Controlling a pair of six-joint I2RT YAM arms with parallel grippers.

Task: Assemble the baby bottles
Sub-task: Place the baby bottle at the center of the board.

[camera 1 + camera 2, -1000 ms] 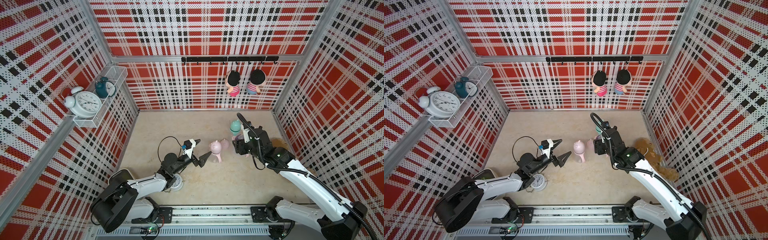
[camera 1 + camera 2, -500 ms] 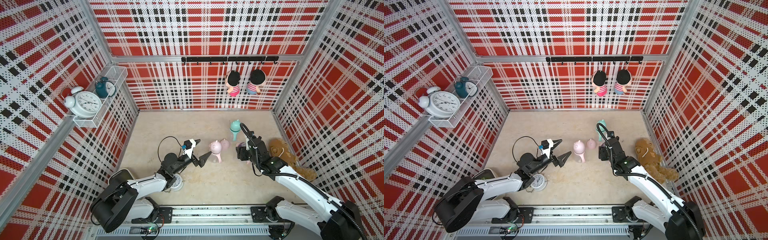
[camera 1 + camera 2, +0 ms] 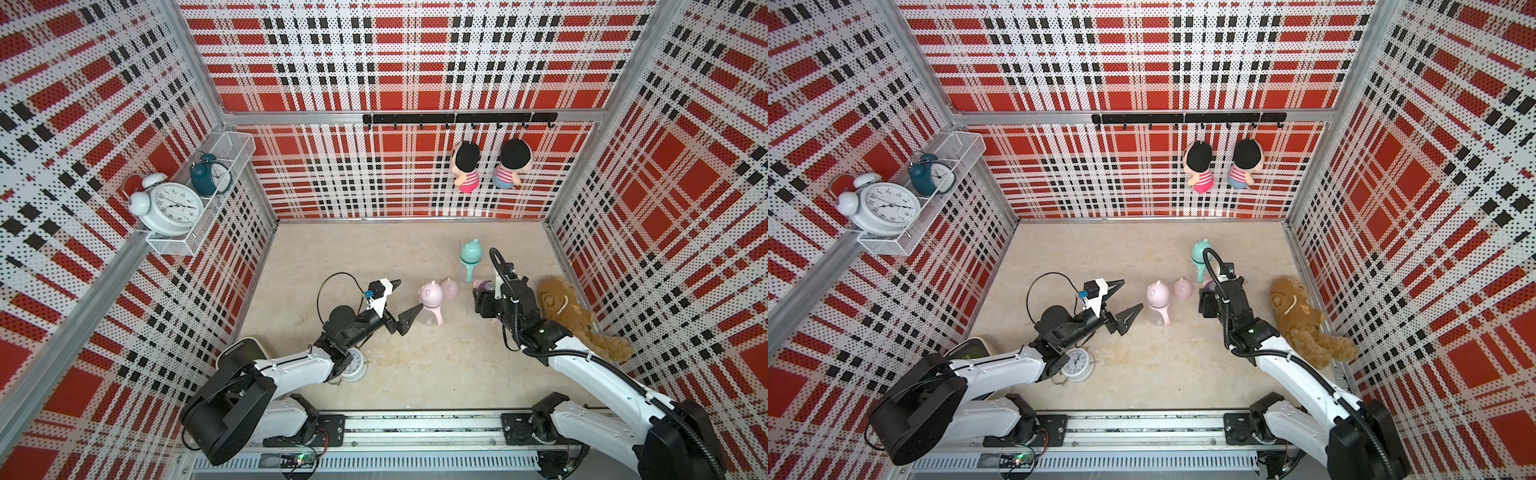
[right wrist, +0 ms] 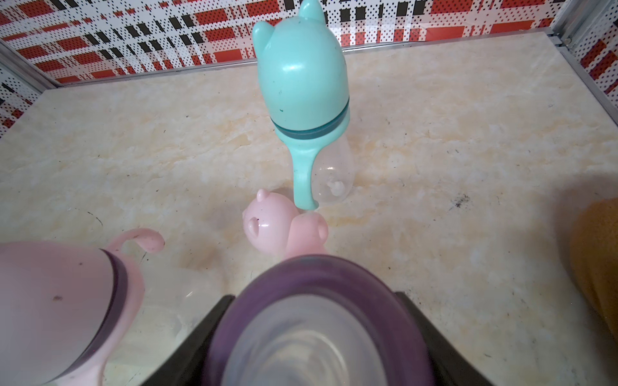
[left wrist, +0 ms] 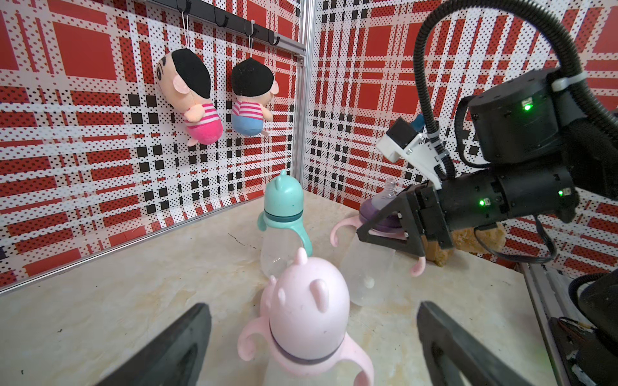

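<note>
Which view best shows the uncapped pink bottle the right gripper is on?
The left wrist view: the uncapped pink bottle stands side-on, nipple to base, the right gripper clamped at its purple collar. The right wrist view shows only that collar, blurred and close. In both top views the gripper hides all but a purple sliver.

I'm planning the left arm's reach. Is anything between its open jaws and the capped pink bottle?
Nothing visible does. The capped pink bottle stands just ahead of the left gripper; the loose pink cap lies beyond it.
</note>
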